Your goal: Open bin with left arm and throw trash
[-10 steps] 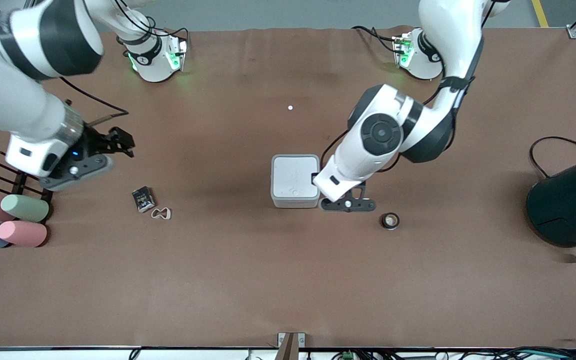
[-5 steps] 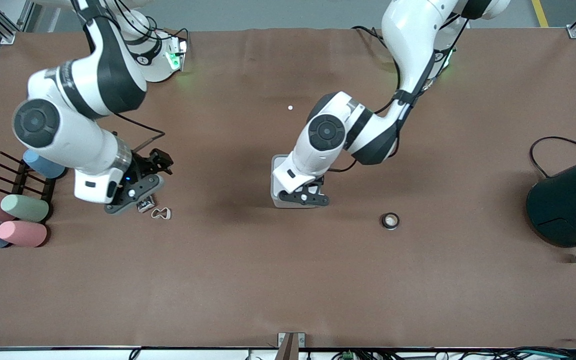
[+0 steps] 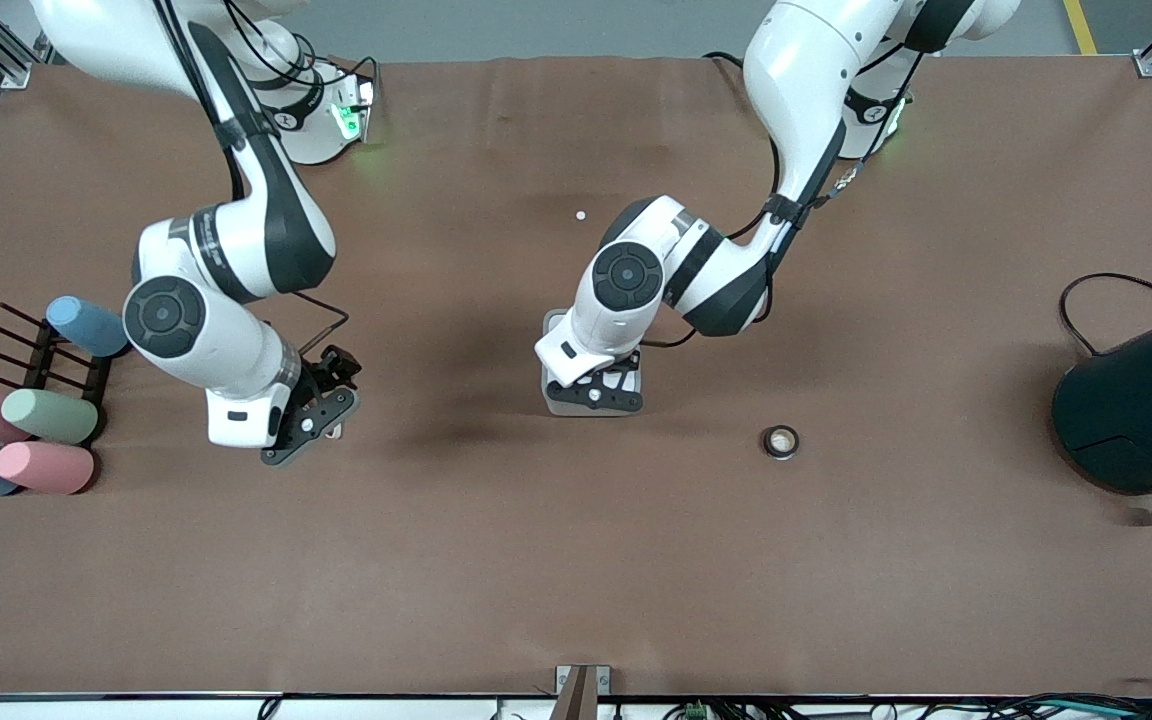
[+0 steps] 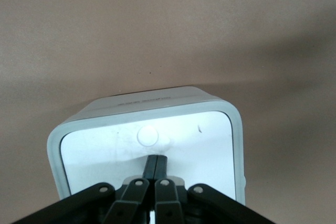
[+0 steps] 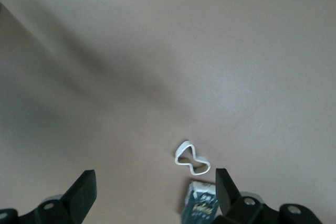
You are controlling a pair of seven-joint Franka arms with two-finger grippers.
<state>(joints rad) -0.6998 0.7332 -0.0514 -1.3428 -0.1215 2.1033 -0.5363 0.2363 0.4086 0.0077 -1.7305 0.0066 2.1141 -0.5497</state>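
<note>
Step in hand: opening the bin (image 4: 147, 140); its lid looked flat and closed, none of the trash thrown yet.
Left tool (image 4: 155, 165): fingers pressed together with nothing between them, tips resting on the white lid just beside its round button (image 4: 147, 135).
Bin position: mid-tabletop (image 3: 576, 560), largely covered by the left tool in the front view.
Right tool (image 5: 152, 192): fingers spread wide and empty, hovering above the whitish loop band (image 5: 191, 161) and the dark wrapper packet (image 5: 202, 205).
Black ring (image 3: 780, 441): lay on the tabletop near the bin, toward the left arm's end.
Next move: probably a press on the button to release the lid, then the right tool lowering onto the band or packet.
</note>
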